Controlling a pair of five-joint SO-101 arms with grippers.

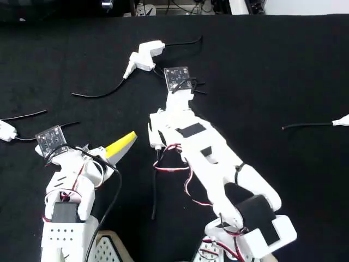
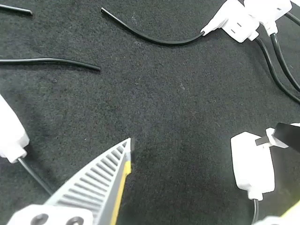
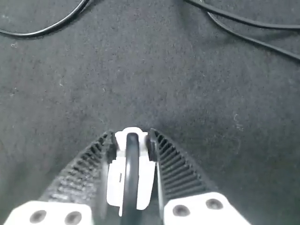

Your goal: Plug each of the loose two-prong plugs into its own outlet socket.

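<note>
Near the middle of the black table (image 1: 262, 65), grips a white two-prong plug (image 3: 116, 180) in the right gripper (image 3: 131, 137), fingers closed snugly on its body with the cable trailing back between them, likely to aim the prongs forward for insertion. Hovers low alongside with the left gripper (image 1: 121, 146) spread wide and empty, probably free to steady a socket. Counts two connector pairs (image 1: 144, 54) farther up as apparently mated, with another white connector (image 1: 6, 131) lying loose at the table edge on the left arm's side.
</note>
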